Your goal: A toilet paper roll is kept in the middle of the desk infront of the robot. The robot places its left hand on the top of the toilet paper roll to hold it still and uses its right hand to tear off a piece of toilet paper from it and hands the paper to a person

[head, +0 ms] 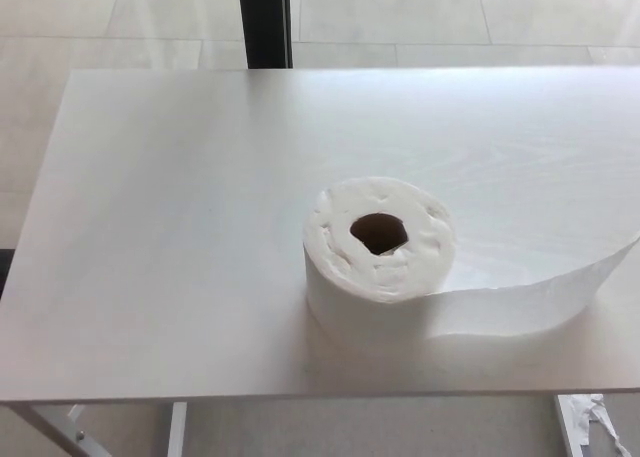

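A white toilet paper roll [375, 262] stands on end near the front middle of the white desk [180, 227], its brown cardboard core [379, 233] facing up. A loose strip of paper [540, 297] unwinds from the roll's front and curves away to the right, standing on its edge and reaching the picture's right border. Neither of my hands shows in the head view, and nothing touches the roll.
The desk's front edge [300, 397] runs just below the roll. A dark vertical post [265, 22] stands behind the desk on the pale tiled floor. White desk legs [70, 432] and a crumpled white scrap [590, 417] show below the front edge.
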